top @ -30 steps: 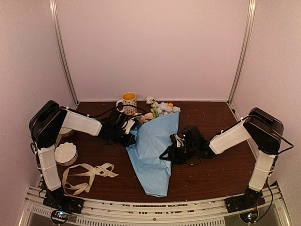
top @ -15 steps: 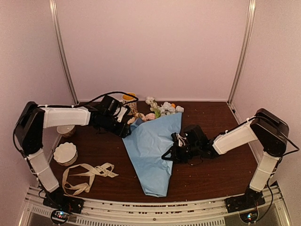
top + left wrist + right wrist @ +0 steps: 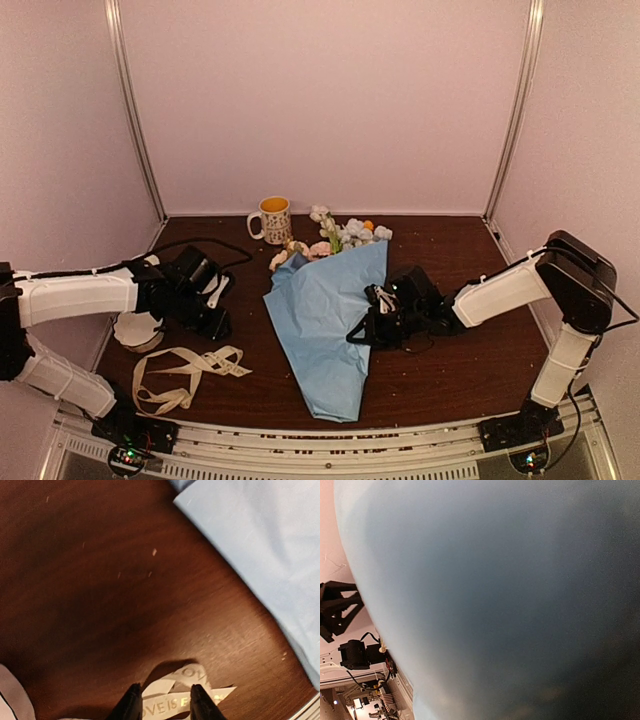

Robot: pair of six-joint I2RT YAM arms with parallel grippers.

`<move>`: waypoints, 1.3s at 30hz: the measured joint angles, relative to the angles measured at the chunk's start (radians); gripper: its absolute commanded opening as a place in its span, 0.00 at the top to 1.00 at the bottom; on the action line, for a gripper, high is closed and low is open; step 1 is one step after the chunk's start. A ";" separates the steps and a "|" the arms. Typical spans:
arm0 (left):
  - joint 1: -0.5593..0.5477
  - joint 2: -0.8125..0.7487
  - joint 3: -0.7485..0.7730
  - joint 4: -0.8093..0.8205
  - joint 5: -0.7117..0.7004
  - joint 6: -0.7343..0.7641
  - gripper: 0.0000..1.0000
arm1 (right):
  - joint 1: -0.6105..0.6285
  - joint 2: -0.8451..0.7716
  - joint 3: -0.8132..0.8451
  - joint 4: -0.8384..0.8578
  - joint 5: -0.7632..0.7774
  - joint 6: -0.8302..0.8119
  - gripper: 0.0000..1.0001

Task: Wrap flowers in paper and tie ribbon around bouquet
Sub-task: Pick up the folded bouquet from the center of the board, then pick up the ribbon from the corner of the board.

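Note:
The bouquet [image 3: 320, 320] lies mid-table as a cone of light blue paper [image 3: 270, 535], its point toward the near edge. The flowers [image 3: 345, 232], white, pink and orange, show above its far end. My right gripper [image 3: 365, 325] is at the cone's right edge, shut on the paper [image 3: 495, 595], which fills the right wrist view and hides the fingers. The beige ribbon [image 3: 190, 365] loops on the table at the near left. My left gripper [image 3: 218, 325] hovers just above the ribbon's lettered end [image 3: 200, 675], open, with the band seen between its fingertips [image 3: 132, 702].
A white-and-yellow mug [image 3: 272, 215] stands at the back beside the flowers. A white scalloped bowl [image 3: 138, 328] sits at the left, partly under my left arm. Pale walls close in the table on three sides, and a metal rail [image 3: 330, 440] runs along the near edge.
My left arm has let go at the bouquet's upper left and swung up and back toward the ribbon, jaws open. My right gripper has shut on the paper's right edge; the cone shifted slightly.

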 measured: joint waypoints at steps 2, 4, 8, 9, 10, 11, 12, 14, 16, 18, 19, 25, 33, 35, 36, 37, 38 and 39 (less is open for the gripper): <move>-0.001 -0.017 -0.074 -0.015 -0.011 -0.062 0.64 | 0.001 0.000 0.006 -0.013 0.005 -0.007 1.00; -0.001 -0.058 -0.143 -0.013 -0.023 -0.129 0.64 | 0.003 -0.003 0.011 -0.026 0.009 -0.011 1.00; -0.001 -0.133 -0.220 -0.018 -0.084 -0.258 0.64 | 0.008 -0.013 0.014 -0.047 0.018 -0.016 1.00; -0.001 -0.133 -0.220 -0.014 -0.095 -0.281 0.65 | 0.008 -0.013 0.015 -0.050 0.020 -0.016 1.00; -0.001 -0.130 -0.219 -0.008 -0.107 -0.304 0.65 | 0.010 -0.013 0.015 -0.052 0.022 -0.018 1.00; 0.000 -0.124 -0.219 -0.006 -0.113 -0.323 0.65 | 0.010 -0.013 0.015 -0.056 0.024 -0.020 1.00; -0.001 -0.117 -0.219 -0.005 -0.117 -0.339 0.65 | 0.010 -0.013 0.015 -0.059 0.026 -0.023 1.00; -0.001 -0.099 -0.219 -0.003 -0.120 -0.368 0.65 | 0.010 -0.014 0.015 -0.063 0.027 -0.026 1.00; -0.001 -0.087 -0.223 0.011 -0.119 -0.393 0.64 | 0.010 -0.015 0.015 -0.064 0.027 -0.027 1.00; -0.003 -0.085 -0.230 0.025 -0.110 -0.417 0.61 | 0.010 -0.015 0.015 -0.066 0.029 -0.030 1.00; -0.009 -0.087 -0.234 0.032 -0.109 -0.432 0.59 | 0.010 -0.015 0.015 -0.067 0.029 -0.031 1.00; -0.101 -0.093 -0.232 0.046 -0.128 -0.468 0.50 | 0.010 -0.015 0.015 -0.070 0.032 -0.034 1.00; -0.103 0.010 -0.193 -0.002 -0.196 -0.464 0.51 | 0.011 -0.015 0.015 -0.070 0.032 -0.034 1.00; -0.103 0.023 -0.188 -0.011 -0.207 -0.461 0.55 | 0.011 -0.015 0.015 -0.069 0.031 -0.034 1.00; -0.103 0.031 -0.188 -0.013 -0.208 -0.460 0.60 | 0.011 -0.015 0.015 -0.069 0.031 -0.033 1.00; -0.103 0.037 -0.188 -0.014 -0.208 -0.458 0.66 | 0.011 -0.015 0.015 -0.069 0.031 -0.033 1.00; -0.103 0.044 -0.188 -0.014 -0.206 -0.457 0.73 | 0.011 -0.015 0.015 -0.069 0.031 -0.034 1.00; -0.103 0.047 -0.188 -0.014 -0.204 -0.458 0.79 | 0.011 -0.015 0.015 -0.069 0.031 -0.034 1.00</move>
